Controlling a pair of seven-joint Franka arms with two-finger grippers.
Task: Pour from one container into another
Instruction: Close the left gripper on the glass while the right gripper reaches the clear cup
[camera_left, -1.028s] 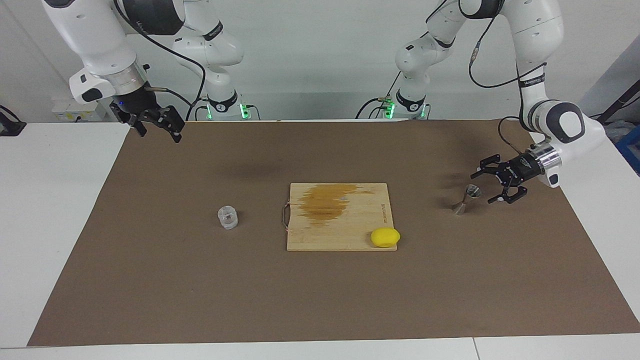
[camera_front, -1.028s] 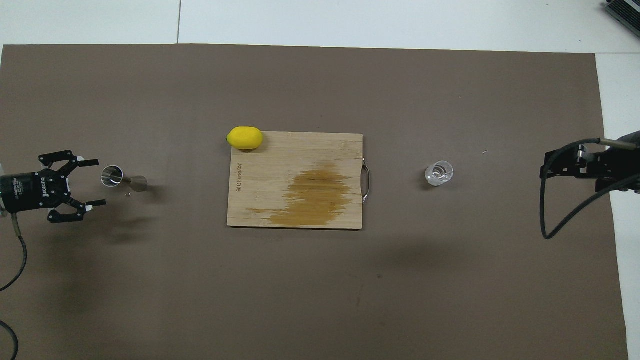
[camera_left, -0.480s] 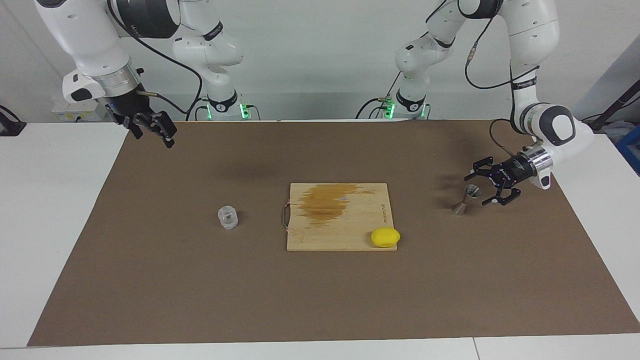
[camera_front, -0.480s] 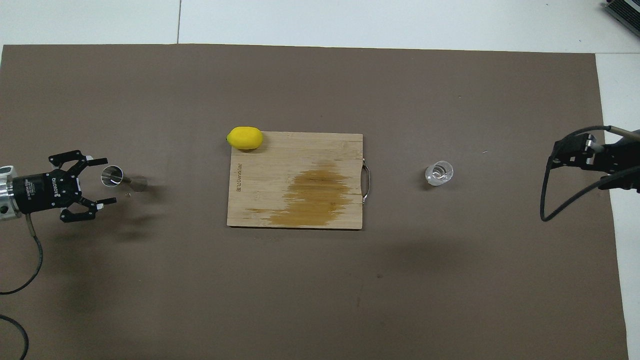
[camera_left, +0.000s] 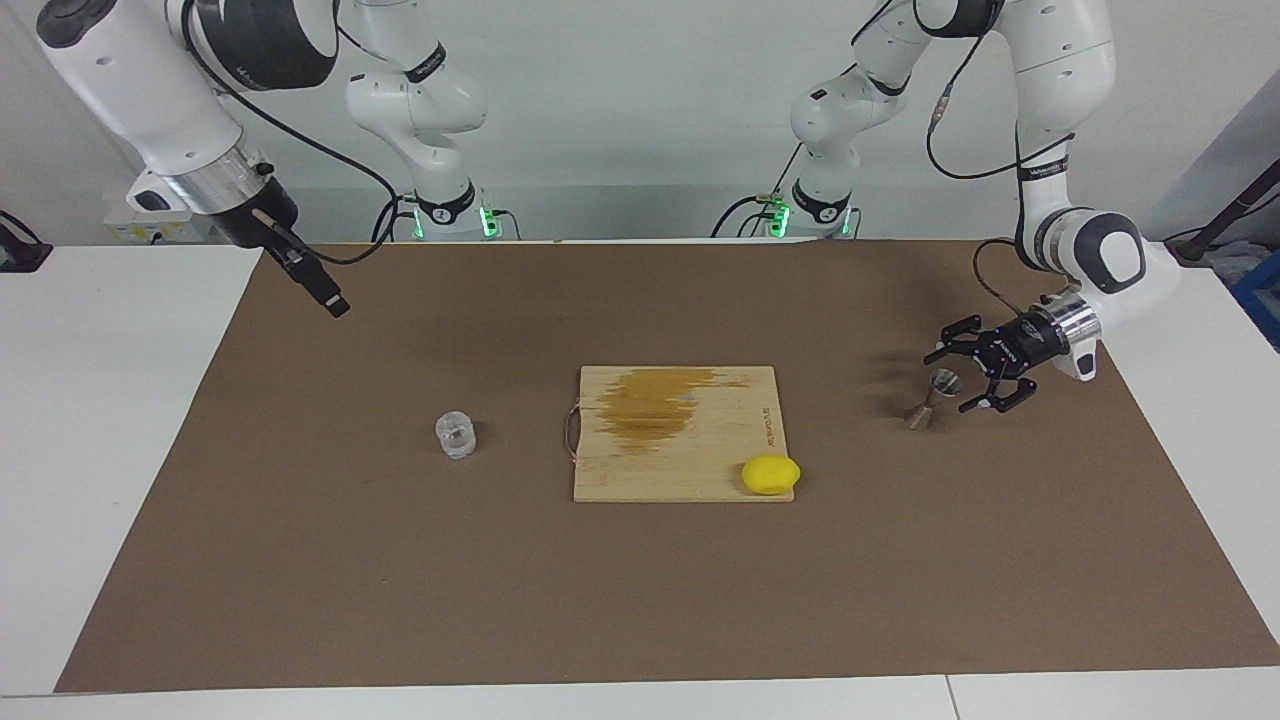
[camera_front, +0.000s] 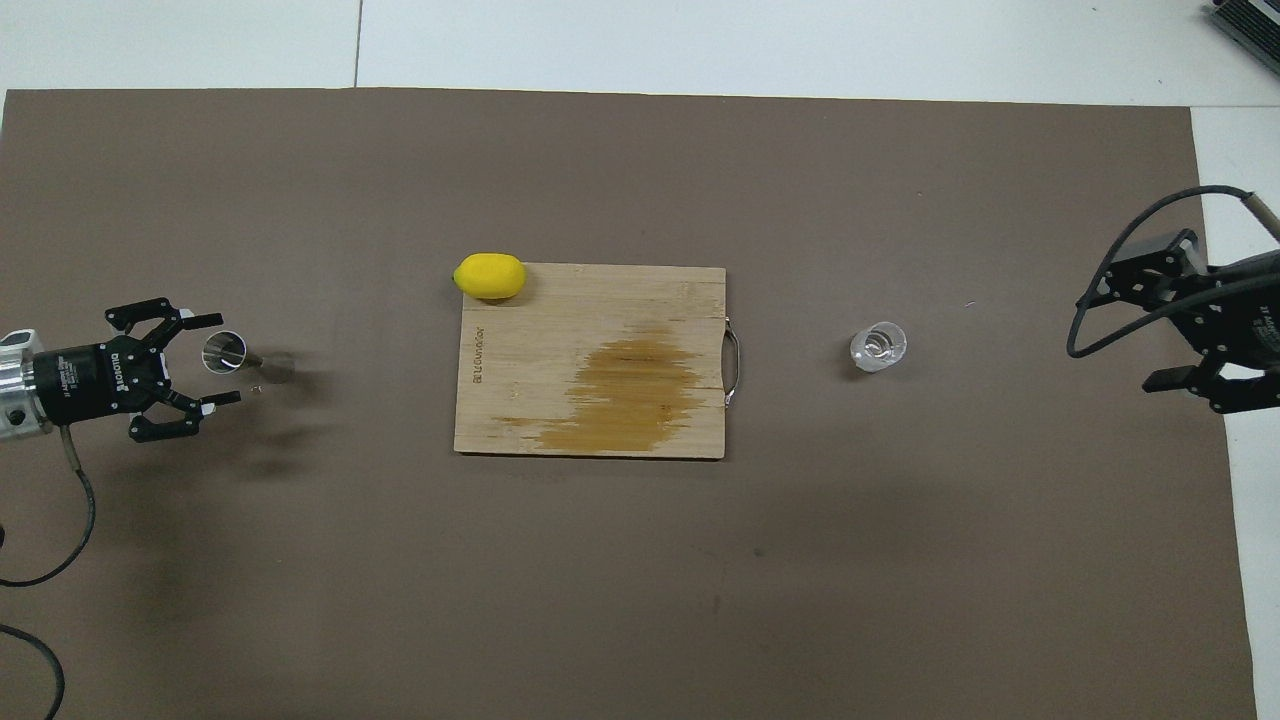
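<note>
1. Currently the left gripper (camera_left: 962, 380), fingers spread wide, sits level with the upright jigger (camera_left: 930, 398) at the left arm's end of the mat, not yet gripping.
2. Away at the right arm's end, the right gripper (camera_front: 1165, 330) waits aloft, fingers parted; the glass cup (camera_left: 456, 435) stands untouched beside the cutting board (camera_left: 680, 440).
3. Judged step: securing the jigger; next, close on its waist.

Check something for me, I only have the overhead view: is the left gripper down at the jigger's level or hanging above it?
Observer: Down at its level. In the facing view the left gripper sits level with the upper cone of the jigger, fingers open on either side and not closed on it.
Operator: And the right gripper's height?
Observer: The right gripper hangs well above the mat at the right arm's end, high over it and nowhere near the glass cup.
</note>
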